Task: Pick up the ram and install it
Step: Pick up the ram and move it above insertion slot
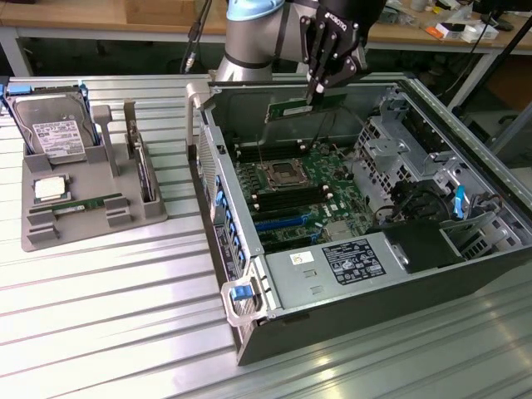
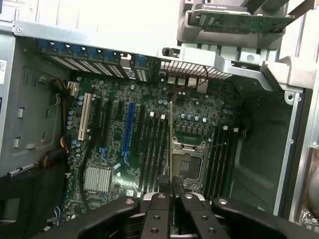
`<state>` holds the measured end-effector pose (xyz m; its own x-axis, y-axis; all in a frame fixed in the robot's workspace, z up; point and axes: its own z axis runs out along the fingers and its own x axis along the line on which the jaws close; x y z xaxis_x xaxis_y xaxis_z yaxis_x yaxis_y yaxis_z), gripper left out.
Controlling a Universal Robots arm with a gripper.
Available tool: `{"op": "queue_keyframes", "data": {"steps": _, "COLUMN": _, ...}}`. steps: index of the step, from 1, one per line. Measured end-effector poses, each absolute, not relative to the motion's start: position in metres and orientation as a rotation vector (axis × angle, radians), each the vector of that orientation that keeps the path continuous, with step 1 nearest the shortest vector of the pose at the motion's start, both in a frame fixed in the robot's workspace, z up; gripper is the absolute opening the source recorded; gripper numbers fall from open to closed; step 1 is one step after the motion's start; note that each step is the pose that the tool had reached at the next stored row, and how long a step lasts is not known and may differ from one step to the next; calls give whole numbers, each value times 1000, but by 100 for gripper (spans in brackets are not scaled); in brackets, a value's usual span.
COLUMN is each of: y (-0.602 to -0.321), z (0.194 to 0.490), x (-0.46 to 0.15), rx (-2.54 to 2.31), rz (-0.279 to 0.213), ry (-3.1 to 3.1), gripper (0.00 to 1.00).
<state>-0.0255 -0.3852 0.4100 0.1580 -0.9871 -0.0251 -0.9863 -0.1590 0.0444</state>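
The ram [image 1: 304,107], a thin green circuit-board stick, hangs level above the back of the open computer case [image 1: 465,274]. My gripper [image 1: 318,90] is shut on its upper edge. In the wrist view the ram [image 2: 171,142] appears edge-on as a thin line running out from between the black fingers [image 2: 158,201] of the gripper [image 2: 172,188]. Below it lies the motherboard [image 2: 117,149], with dark memory slots [image 2: 155,149] beside the CPU socket [image 2: 189,162]. The stick is apart from the board.
A grey tray [image 1: 41,233] at the exterior view's left holds a hard drive [image 1: 54,133], a silver CPU chip [image 1: 50,188] and another green stick [image 1: 83,204]. Inside the case are drive cages [image 1: 399,141], cables [image 1: 416,204] and a power supply [image 1: 332,270]. The case walls stand around the board.
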Motion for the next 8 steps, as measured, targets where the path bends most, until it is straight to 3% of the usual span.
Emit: {"op": "queue_keyframes", "data": {"steps": 8, "y": -385, "z": 409, "x": -12, "rx": 2226, "rz": -75, "ry": -2194, "gripper": 13}}
